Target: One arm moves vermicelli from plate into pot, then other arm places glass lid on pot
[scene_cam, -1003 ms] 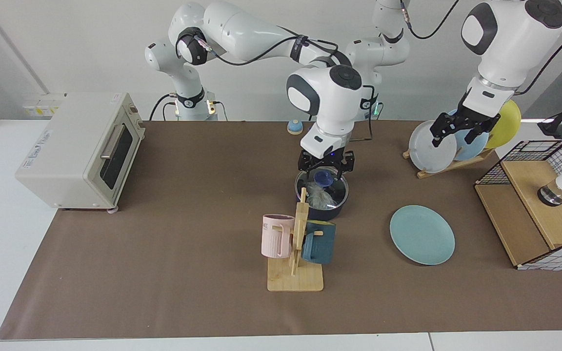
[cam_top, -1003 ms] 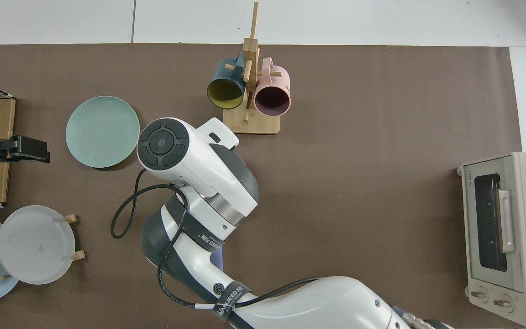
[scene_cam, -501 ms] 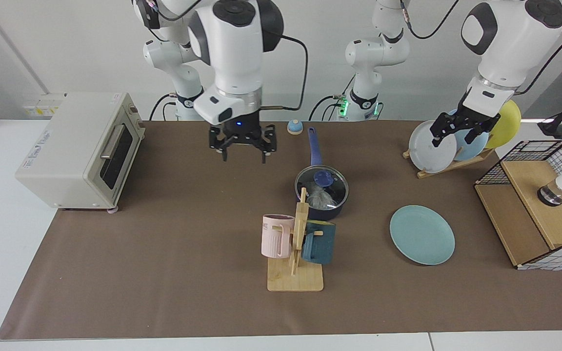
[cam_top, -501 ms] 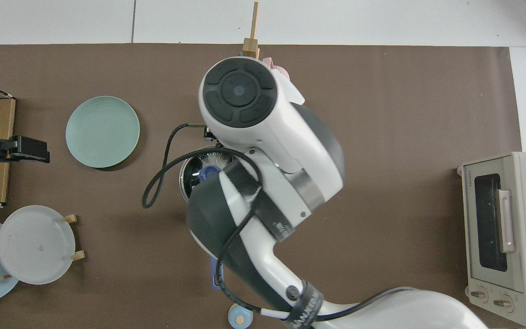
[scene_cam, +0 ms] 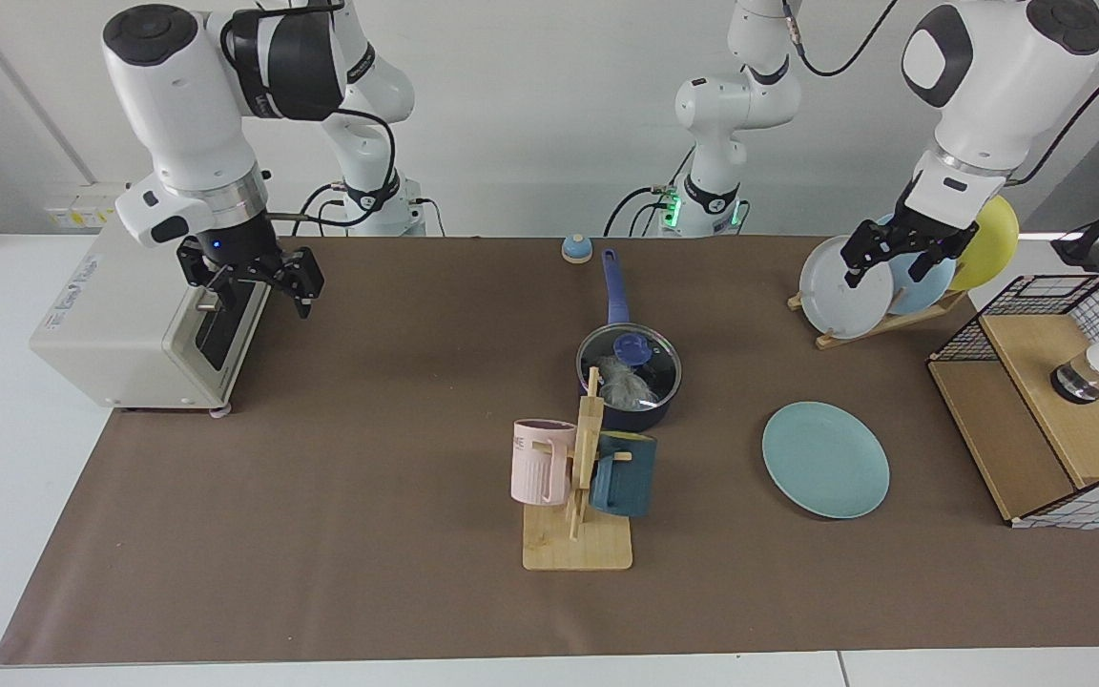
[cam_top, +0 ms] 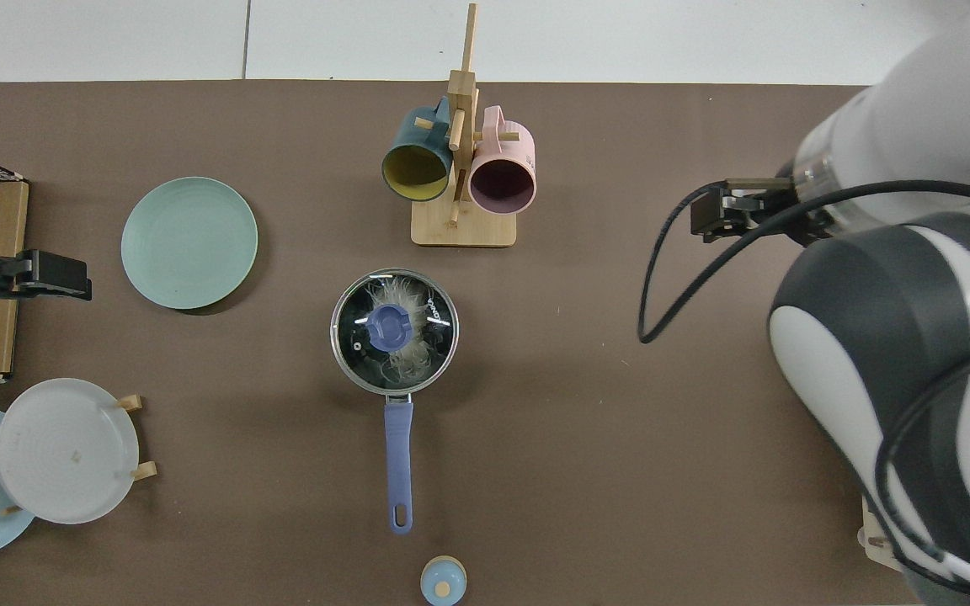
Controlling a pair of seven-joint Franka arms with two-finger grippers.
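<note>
right gripper [scene_cam: 254, 280]: empty, fingers spread, hanging just in front of the toaster oven [scene_cam: 154, 296], well apart from the pot
pot [scene_cam: 628, 408]: stands mid-table behind the mug rack [scene_cam: 580, 487], long blue handle pointing toward the arm bases
glass lid [cam_top: 394, 330]: seated on the pot rim, blue knob at centre; in the top view the metal rim looks level all round
vermicelli [cam_top: 401, 316]: pale tangle showing through the glass, inside the pot
plate [scene_cam: 826, 459]: bare, flat on the mat, beside the pot on the left arm's side
left gripper [scene_cam: 898, 250]: waits raised in front of the plate rack [scene_cam: 879, 320], fingers apart, nothing between them
step in hand: both parts look done, so what remains is a clean retreat
doing it well: judging by the layout, keep the right arm high and clear of the toaster oven, and leave the lid undisturbed
</note>
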